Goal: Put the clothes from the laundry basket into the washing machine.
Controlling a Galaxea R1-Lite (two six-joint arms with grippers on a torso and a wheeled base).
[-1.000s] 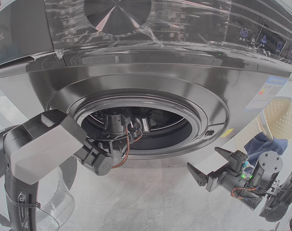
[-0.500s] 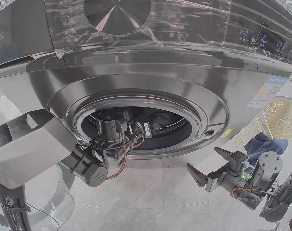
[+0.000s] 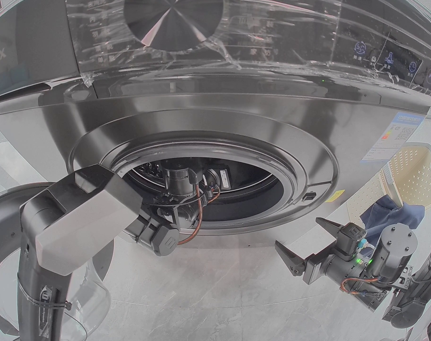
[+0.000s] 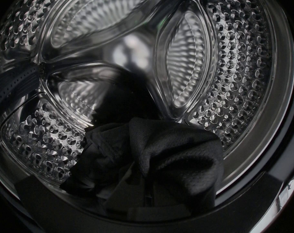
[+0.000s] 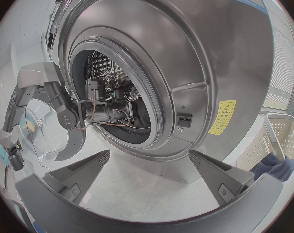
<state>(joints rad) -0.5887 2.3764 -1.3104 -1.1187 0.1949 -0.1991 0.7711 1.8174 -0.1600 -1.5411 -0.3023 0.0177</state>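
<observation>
The washing machine (image 3: 215, 119) stands with its round port open. My left arm's wrist (image 3: 180, 185) is inside the port, also seen from the side (image 5: 98, 109). A black garment (image 4: 166, 152) lies crumpled at the bottom of the perforated drum (image 4: 237, 65), close in front of that wrist's camera. My right gripper (image 3: 309, 243) hangs open and empty in front of the machine, low at the right, its two dark fingers (image 5: 85, 169) spread wide. The cream laundry basket (image 3: 414, 176) stands right of the machine with blue clothes (image 3: 391, 216) draped over its rim.
The machine's glass door (image 3: 7, 242) is swung open to the left, behind my left arm. Grey tiled floor (image 3: 225, 285) lies free between the two arms. A door latch (image 5: 185, 120) and a yellow warning label (image 5: 223, 117) sit right of the port.
The left arm shifted a little to the left half a second ago, then moved farther right in the port. The right arm has stayed put.
</observation>
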